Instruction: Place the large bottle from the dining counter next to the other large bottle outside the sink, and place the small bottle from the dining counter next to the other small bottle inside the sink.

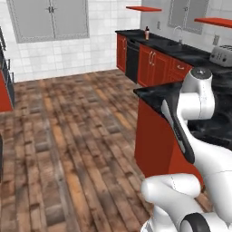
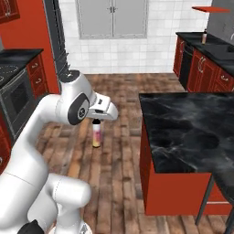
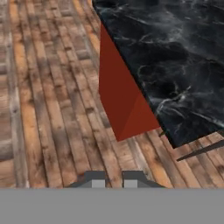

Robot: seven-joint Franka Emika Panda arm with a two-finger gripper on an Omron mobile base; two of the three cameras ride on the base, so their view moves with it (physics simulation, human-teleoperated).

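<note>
My gripper (image 3: pixel 114 180) is shut on a bottle, its two tips held apart by it, and it looks down at the wood floor beside the dining counter (image 3: pixel 175 57). In the right base view a slim bottle (image 2: pixel 96 135) with a dark cap and a pink-and-yellow body is upright just under my hand (image 2: pixel 104 109), left of the dining counter (image 2: pixel 183 123). It hangs above the floor, held by its top in my fingers. On the far counter another bottle (image 1: pixel 147 32) stands outside the sink, left of the faucet (image 1: pixel 179 33). The sink's inside is hidden.
Red cabinets and a black dishwasher (image 1: pixel 132 61) line the far right wall, with a toaster (image 1: pixel 222 54) on that counter. An oven (image 2: pixel 18 98) stands to the left. Dark stool legs (image 2: pixel 205 205) show under the dining counter's overhang. Wide wooden floor lies between the counters.
</note>
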